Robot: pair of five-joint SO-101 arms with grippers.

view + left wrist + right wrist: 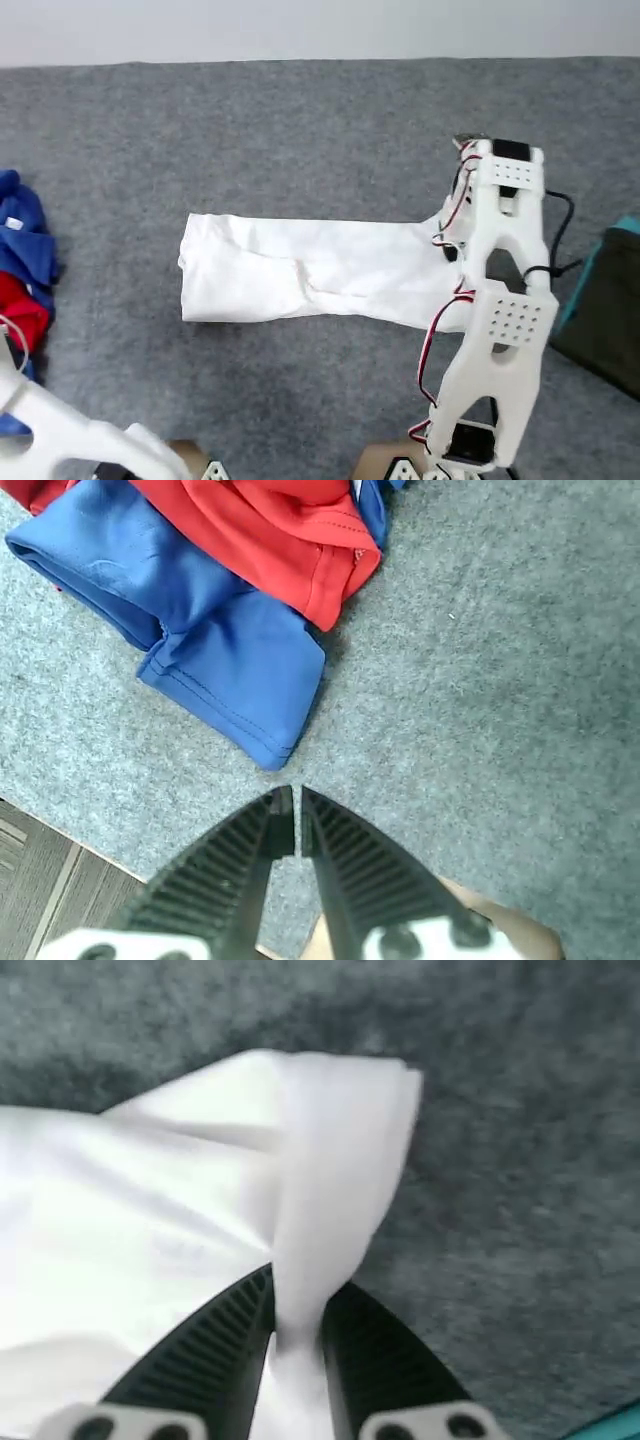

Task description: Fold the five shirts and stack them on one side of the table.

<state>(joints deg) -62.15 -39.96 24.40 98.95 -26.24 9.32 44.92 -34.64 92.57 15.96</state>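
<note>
1. High view: I see the white shirt lying in the middle of the table as a long folded strip. The right arm covers its right end. A blue shirt and a red shirt are cut off at the left edge, a dark shirt at the right edge.
2. Left wrist view: my left claw is together, gripping nothing, over bare felt near the blue shirt's hem.
3. Right wrist view: my right claw is clamped on a fold of the white shirt. The pinched part is visible between the fingers.
</note>
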